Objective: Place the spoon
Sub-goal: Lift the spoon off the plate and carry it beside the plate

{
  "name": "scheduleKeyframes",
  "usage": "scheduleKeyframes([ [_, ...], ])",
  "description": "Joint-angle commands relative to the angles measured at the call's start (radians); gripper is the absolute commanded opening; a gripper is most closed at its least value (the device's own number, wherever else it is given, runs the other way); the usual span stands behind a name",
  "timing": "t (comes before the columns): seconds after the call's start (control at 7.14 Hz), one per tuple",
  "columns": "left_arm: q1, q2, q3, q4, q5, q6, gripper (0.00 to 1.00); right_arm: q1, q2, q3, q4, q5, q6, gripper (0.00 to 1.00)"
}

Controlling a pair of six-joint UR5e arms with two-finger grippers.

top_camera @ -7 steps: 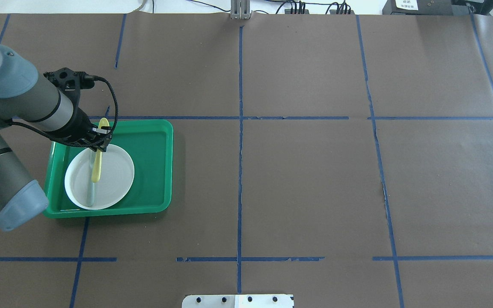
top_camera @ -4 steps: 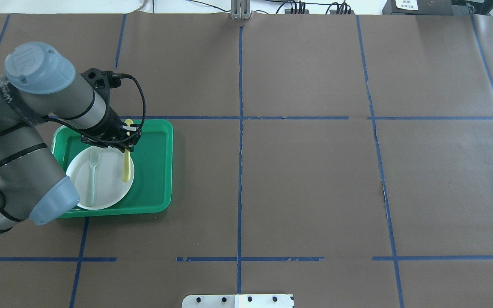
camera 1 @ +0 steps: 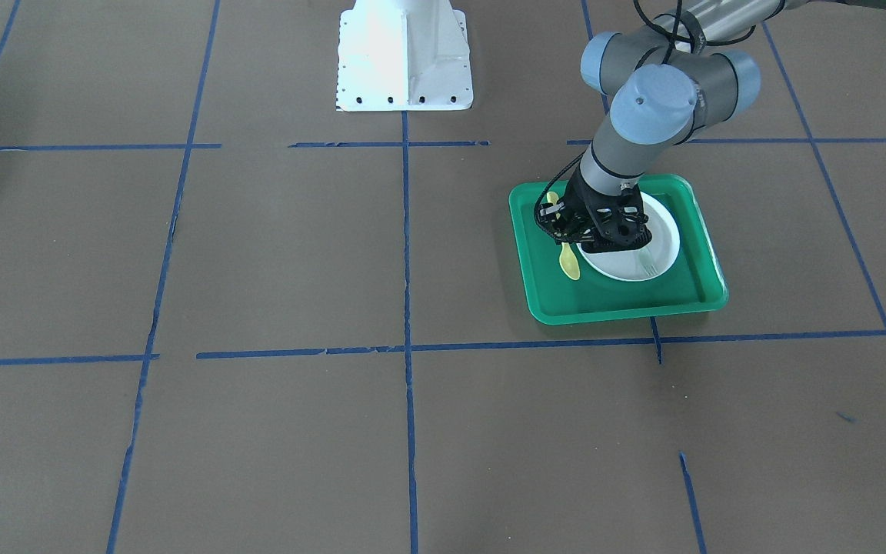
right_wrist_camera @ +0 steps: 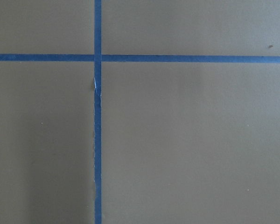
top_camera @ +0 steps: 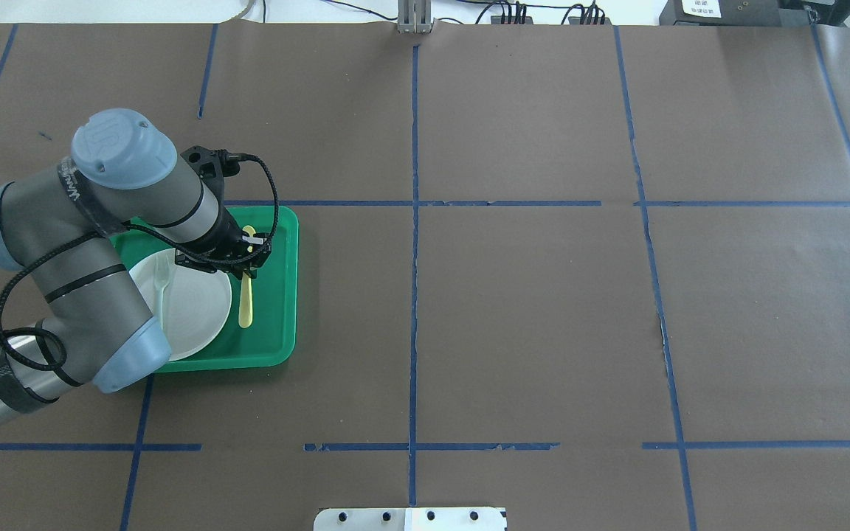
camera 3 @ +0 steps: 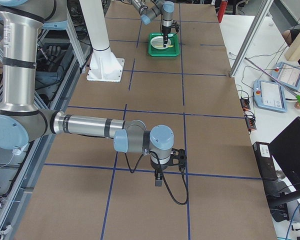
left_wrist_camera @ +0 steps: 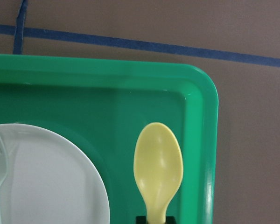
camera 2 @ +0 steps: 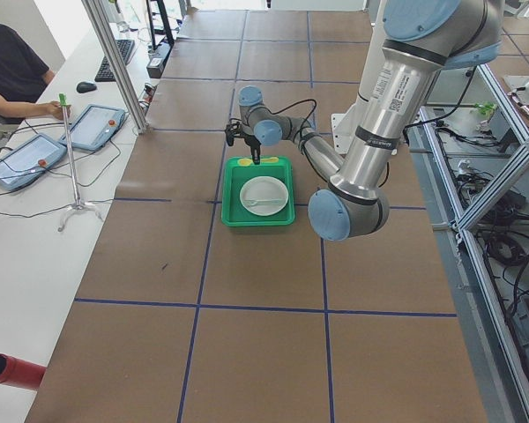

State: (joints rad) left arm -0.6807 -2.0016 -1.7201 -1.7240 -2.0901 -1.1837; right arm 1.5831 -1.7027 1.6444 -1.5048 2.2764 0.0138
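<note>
Spoon (top_camera: 246, 302) handling is judged easy: light, stiff, slick plastic, best pinched across the flat handle. Nearest the robot its handle end is seen; further out the left gripper (top_camera: 248, 270) is clamped on the neck, with the bowl held beyond over the green tray (top_camera: 294, 287) floor, beside the white plate (top_camera: 196, 310). Whether the right gripper (camera 3: 158, 180) is shut cannot be told.

The plate (top_camera: 196, 302) and tray wall (top_camera: 294, 295) closely flank the spoon (top_camera: 246, 306)
</note>
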Motion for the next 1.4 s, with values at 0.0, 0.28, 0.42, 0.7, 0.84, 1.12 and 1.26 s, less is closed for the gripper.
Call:
scheduleKeyframes([
  [0.0, 0.033, 0.009, 0.048, -0.04, 0.002, -0.002, 0.0, 0.0, 0.0, 0.0, 0.0, 0.0, 0.0, 1.0],
  [0.28, 0.046, 0.01, 0.062, -0.061, 0.002, -0.002, 0.0, 0.0, 0.0, 0.0, 0.0, 0.0, 0.0, 1.0],
  [0.42, 0.046, 0.009, 0.06, -0.062, 0.002, -0.001, 0.0, 0.0, 0.0, 0.0, 0.0, 0.0, 0.0, 1.0],
  [0.7, 0.046, 0.01, 0.059, -0.063, 0.002, 0.006, 0.3, 0.0, 0.0, 0.0, 0.0, 0.0, -0.002, 1.0],
  [0.84, 0.046, 0.01, 0.057, -0.063, 0.002, 0.01, 0.5, 0.0, 0.0, 0.0, 0.0, 0.0, 0.0, 1.0],
  [1.12, 0.041, 0.012, 0.048, -0.068, 0.004, 0.009, 0.64, 0.0, 0.0, 0.0, 0.0, 0.0, 0.0, 1.0],
  [1.26, 0.026, 0.014, 0.033, -0.068, 0.005, 0.01, 0.64, 0.0, 0.0, 0.0, 0.0, 0.0, 0.0, 1.0],
])
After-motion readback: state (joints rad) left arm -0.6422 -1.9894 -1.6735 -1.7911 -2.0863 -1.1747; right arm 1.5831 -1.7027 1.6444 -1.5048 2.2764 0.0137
